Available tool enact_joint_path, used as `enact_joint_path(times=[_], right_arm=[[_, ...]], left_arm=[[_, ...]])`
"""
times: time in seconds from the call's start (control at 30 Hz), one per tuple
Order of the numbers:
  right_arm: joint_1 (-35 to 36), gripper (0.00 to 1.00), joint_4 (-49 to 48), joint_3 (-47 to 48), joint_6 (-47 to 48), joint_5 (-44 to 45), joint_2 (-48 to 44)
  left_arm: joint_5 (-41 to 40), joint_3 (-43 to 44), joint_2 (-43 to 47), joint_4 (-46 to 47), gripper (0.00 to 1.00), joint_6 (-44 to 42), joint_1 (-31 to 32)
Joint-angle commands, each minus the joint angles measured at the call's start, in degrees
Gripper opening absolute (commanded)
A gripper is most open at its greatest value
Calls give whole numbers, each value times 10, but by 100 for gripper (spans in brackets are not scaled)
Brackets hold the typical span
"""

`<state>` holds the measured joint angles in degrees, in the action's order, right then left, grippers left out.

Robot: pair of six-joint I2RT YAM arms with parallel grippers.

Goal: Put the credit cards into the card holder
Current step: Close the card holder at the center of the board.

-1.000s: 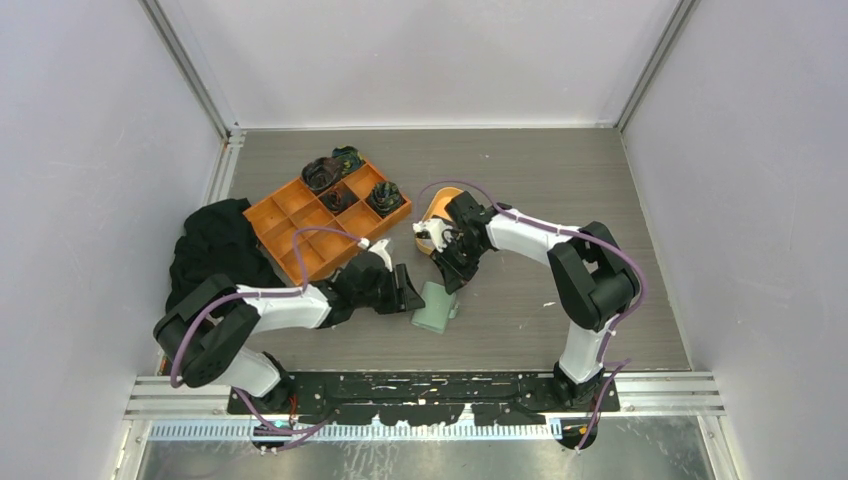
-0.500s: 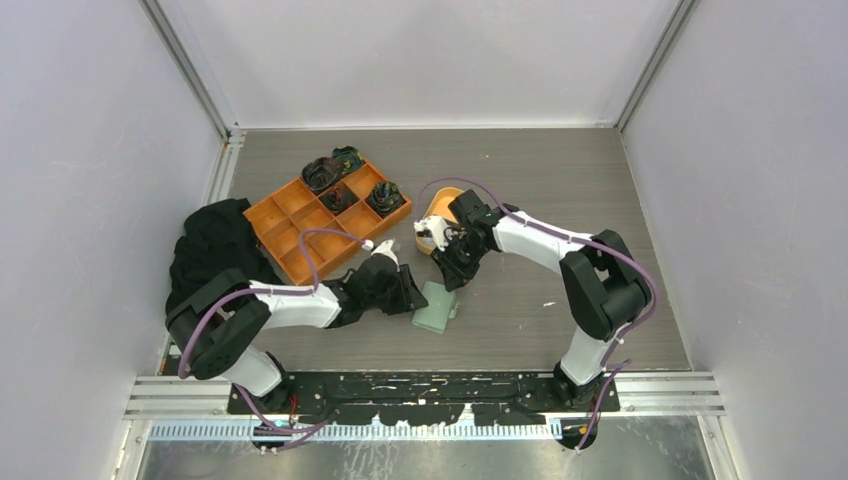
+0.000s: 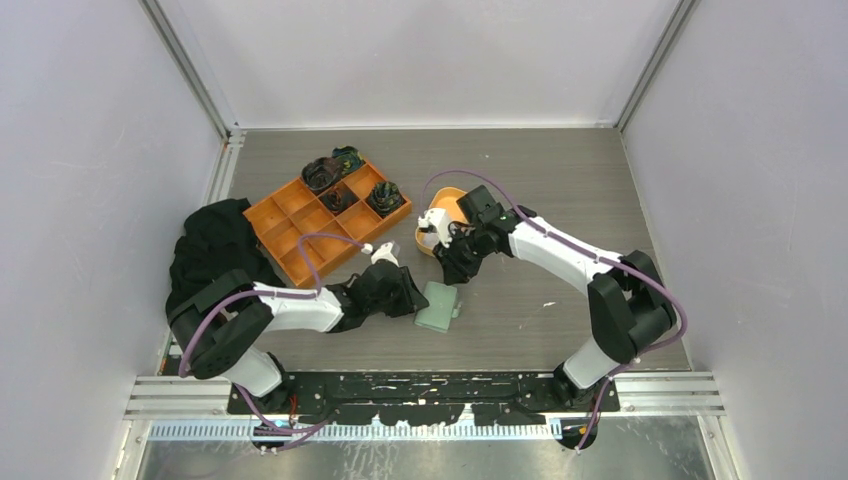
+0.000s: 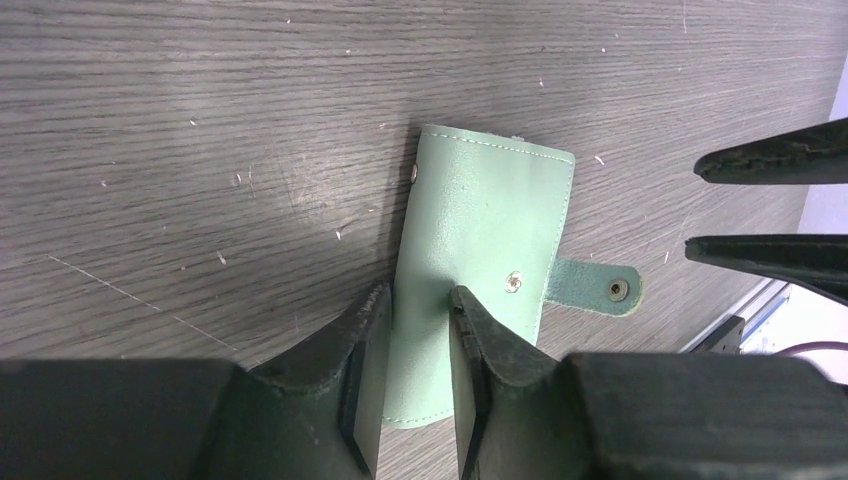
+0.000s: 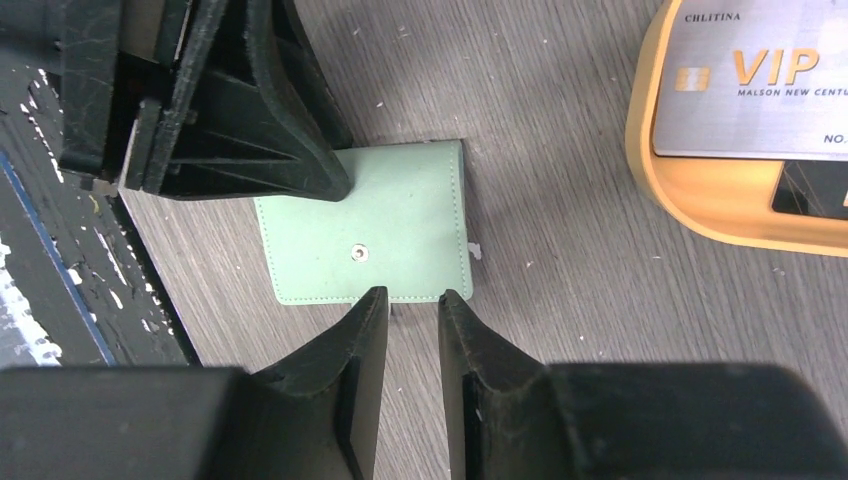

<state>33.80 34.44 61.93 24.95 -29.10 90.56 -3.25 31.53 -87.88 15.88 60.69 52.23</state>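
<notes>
The sage-green card holder [image 3: 437,307] lies folded on the table, its tab [image 4: 595,287] unfastened. My left gripper [image 4: 415,305] is slightly open; one fingertip sits just off the holder's left edge and the other rests over its cover [image 4: 490,225]. My right gripper [image 5: 413,295] has a narrow gap with nothing in it, its tips just off the holder's [image 5: 370,235] back right corner. It also shows in the left wrist view [image 4: 695,207]. A silver VIP credit card [image 5: 760,90] and a dark card [image 5: 812,190] lie in the oval orange dish [image 5: 720,205].
An orange compartment tray [image 3: 300,235] holding dark objects stands at the back left. A black cloth [image 3: 215,250] lies left of it. The orange dish [image 3: 447,200] is partly hidden under my right arm. The black base rail [image 3: 420,390] runs along the near edge.
My left gripper has stayed at the card holder's edge. My right arm has swung its elbow out to the right, with its gripper staying beside the holder.
</notes>
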Motion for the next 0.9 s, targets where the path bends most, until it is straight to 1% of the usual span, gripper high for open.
enact_joint_path(times=[0.0, 0.5, 0.87], right_arm=[[4, 32, -22, -5, 17, -25, -39], [-3, 34, -22, -19, 44, -57, -99], [-33, 35, 71, 8, 117, -131, -100]], left_arm=[[-30, -20, -6, -59, 28, -3, 11], [-35, -18, 0, -68, 27, -6, 15], [-38, -20, 4, -70, 27, -6, 15]])
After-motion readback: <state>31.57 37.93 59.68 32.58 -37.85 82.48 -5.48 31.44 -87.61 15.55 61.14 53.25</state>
